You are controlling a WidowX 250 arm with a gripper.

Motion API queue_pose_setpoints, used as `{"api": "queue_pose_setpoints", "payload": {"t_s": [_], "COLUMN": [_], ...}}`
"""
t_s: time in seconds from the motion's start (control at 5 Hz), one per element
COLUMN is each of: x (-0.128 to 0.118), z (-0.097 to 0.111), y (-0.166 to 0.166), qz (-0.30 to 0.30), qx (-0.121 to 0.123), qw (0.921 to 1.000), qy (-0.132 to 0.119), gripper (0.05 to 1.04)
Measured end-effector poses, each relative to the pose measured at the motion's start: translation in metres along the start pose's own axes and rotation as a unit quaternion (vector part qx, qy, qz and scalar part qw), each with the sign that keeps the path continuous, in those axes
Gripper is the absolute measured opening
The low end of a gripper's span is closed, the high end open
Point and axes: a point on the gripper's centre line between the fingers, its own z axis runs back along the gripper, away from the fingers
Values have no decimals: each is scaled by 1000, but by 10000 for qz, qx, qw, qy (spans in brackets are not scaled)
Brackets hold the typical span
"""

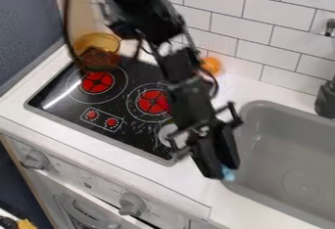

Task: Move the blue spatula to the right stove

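Blue spatula [227, 173] mostly hidden, arm [178, 66] blurred

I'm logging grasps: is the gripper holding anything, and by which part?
Cannot be told: something blue shows at the low end of the gripper, any hold hidden.

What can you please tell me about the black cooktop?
The cooktop is a flat, glossy black panel with a grey rim, set in the white counter. It has two red burner discs within thin pale rings and a small outlined box with two red dial shapes. Pale specks dot it. An amber pot stands at its back corner; the arm hides part of its right side.
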Motion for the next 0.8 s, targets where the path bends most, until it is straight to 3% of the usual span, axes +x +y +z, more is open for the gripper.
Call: {"api": "queue_pose_setpoints", "payload": {"t_s": [0.4, 0.8], "x": [5, 14], "z": [-15, -13], "y": [-28, -59], "qz": [138, 397], "qx": [106, -90], "qw": [9998, 9992], "qy": [-9, 1], "gripper": [324, 324]}}
